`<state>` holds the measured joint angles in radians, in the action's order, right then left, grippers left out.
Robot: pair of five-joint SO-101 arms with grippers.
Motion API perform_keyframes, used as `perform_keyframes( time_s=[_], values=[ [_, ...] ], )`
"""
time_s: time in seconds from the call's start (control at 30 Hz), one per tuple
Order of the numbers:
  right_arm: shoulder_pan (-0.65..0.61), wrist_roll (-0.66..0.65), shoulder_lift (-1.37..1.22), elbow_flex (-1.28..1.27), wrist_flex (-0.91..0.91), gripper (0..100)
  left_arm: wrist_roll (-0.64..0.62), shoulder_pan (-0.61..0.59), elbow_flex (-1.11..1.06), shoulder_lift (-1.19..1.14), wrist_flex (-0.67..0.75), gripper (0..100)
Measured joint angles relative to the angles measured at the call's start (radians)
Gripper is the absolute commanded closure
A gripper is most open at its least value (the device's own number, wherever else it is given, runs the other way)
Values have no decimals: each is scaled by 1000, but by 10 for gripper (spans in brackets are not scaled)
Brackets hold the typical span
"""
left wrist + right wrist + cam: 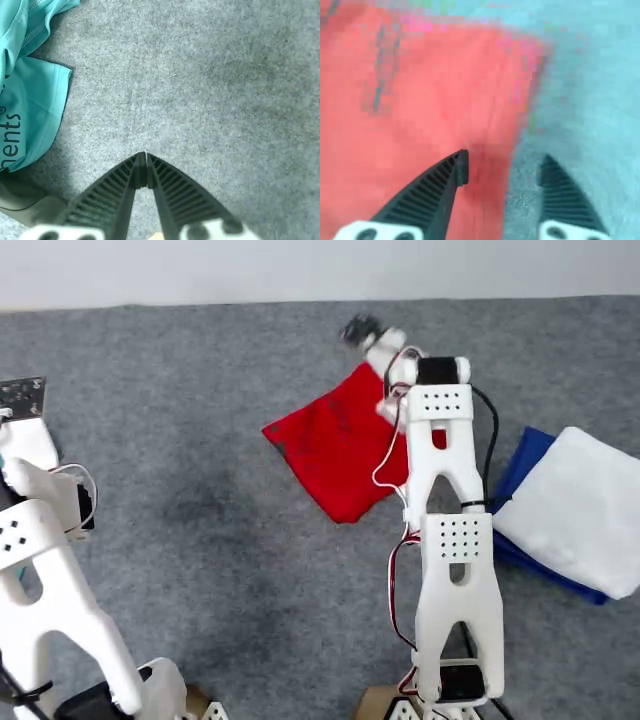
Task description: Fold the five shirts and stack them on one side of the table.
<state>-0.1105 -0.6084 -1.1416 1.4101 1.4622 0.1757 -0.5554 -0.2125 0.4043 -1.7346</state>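
A folded red shirt lies on the grey carpeted table, back of centre. My right gripper hovers open over the red shirt's edge, one finger above the cloth and the other above the carpet. In the high view the right arm stretches from the front edge to that shirt's far right corner. A folded white shirt rests on a folded blue one at the right edge. My left gripper is shut over bare carpet, empty, beside a crumpled teal shirt.
The left arm stands at the table's left edge. Open carpet stretches across the middle and the front of the table. A pale wall runs along the back.
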Motion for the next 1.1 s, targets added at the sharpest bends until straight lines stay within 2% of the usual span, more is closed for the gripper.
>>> perform_keyframes(
  time_s=[0.17,0.27,0.37,0.53,0.7,0.77,0.97,1.1],
  values=[
    [9,374,0,112,8,696,37,0,0,0,0,994],
    [9,566,0,146,74,696,49,0,0,0,0,994],
    [8,723,0,190,158,695,54,0,0,0,0,994],
    [-21,902,0,222,278,694,54,0,-3,0,2,994],
    [-78,1192,0,222,292,692,54,0,-3,0,12,994],
    [-101,1260,0,222,292,667,54,0,-3,0,12,994],
    [-166,1395,0,221,292,459,54,0,-3,0,12,994],
    [-166,1441,0,166,292,462,54,0,-3,0,12,994]
  ],
)
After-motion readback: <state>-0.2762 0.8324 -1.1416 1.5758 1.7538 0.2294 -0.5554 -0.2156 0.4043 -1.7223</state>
